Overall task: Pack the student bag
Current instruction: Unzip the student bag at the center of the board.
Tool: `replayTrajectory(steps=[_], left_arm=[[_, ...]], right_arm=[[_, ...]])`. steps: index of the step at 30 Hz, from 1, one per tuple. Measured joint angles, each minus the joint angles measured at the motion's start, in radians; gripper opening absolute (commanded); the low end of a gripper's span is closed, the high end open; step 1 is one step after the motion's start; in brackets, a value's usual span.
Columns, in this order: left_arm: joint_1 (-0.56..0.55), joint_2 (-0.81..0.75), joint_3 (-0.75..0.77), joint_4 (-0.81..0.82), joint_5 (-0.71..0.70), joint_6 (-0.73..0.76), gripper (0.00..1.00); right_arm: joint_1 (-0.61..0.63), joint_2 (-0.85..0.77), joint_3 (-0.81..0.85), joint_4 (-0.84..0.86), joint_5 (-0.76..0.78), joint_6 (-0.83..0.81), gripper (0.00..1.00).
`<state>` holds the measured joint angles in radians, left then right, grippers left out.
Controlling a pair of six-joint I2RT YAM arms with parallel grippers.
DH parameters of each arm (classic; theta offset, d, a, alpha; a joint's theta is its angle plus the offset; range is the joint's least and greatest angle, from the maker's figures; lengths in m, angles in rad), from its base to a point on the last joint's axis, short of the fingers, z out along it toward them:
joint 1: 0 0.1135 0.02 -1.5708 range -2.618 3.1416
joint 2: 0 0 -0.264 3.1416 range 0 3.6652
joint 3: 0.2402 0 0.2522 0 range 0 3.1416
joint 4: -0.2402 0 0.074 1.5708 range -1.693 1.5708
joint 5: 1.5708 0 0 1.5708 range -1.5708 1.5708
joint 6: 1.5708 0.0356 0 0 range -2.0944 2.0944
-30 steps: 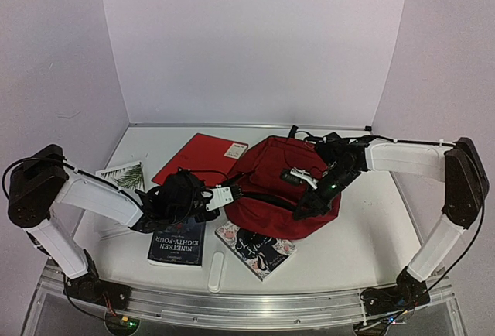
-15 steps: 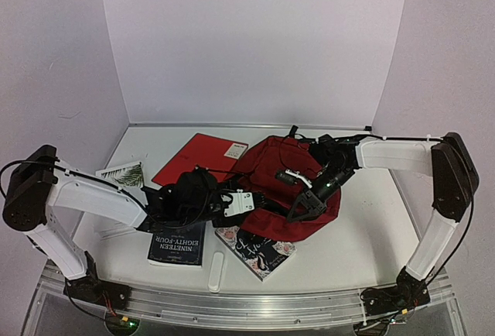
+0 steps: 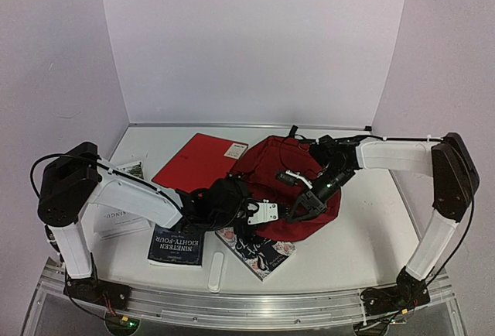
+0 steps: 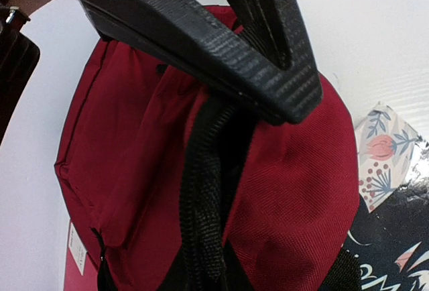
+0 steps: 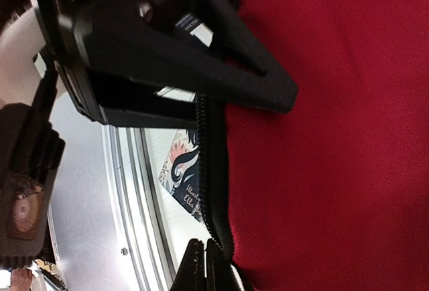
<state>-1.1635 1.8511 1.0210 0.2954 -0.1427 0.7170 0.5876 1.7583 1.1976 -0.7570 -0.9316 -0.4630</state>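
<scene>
The left gripper (image 3: 267,212) now sits at the near-left edge of the student bag (image 3: 274,162). A second ago it hung back over the Nineteen Eighty-Four paperback (image 3: 176,245), so that arm has reached right in. From its own camera I see a black finger lying across the bag's black webbing, but I cannot tell whether the jaws are apart or pinched on it.

The right gripper (image 5: 203,264) has barely moved and is still at the near-right part of the bag. Its tips are spread apart right at the black zipper trim.

To my eye both tools are working at the bag's mouth and nothing is packed yet.

The dark red bag lies right of centre, toward the back of the table (image 3: 363,228). The red folder (image 3: 197,158) lies just beside its left, and the floral-cover book (image 3: 259,252) sits at its near edge.

The two grippers are very near each other, leaving little room between them. The right of the bag looks roomier. The metal rail (image 3: 247,301) bounds the near side.
</scene>
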Motion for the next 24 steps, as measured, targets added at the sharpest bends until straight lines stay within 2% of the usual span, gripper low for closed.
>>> replayTrajectory(steps=[6,16,24], left_arm=[[-0.003,-0.030,-0.032,-0.008,-0.014,-0.003,0.00],[-0.010,-0.137,-0.113,-0.001,-0.044,0.000,0.00],[-0.021,-0.157,-0.136,0.020,-0.043,0.015,0.00]], right_arm=[[-0.049,-0.027,-0.034,0.000,0.013,-0.004,0.00],[-0.220,-0.060,-0.073,-0.035,0.020,-0.105,0.00],[-0.260,0.024,-0.056,-0.057,-0.049,-0.214,0.00]])
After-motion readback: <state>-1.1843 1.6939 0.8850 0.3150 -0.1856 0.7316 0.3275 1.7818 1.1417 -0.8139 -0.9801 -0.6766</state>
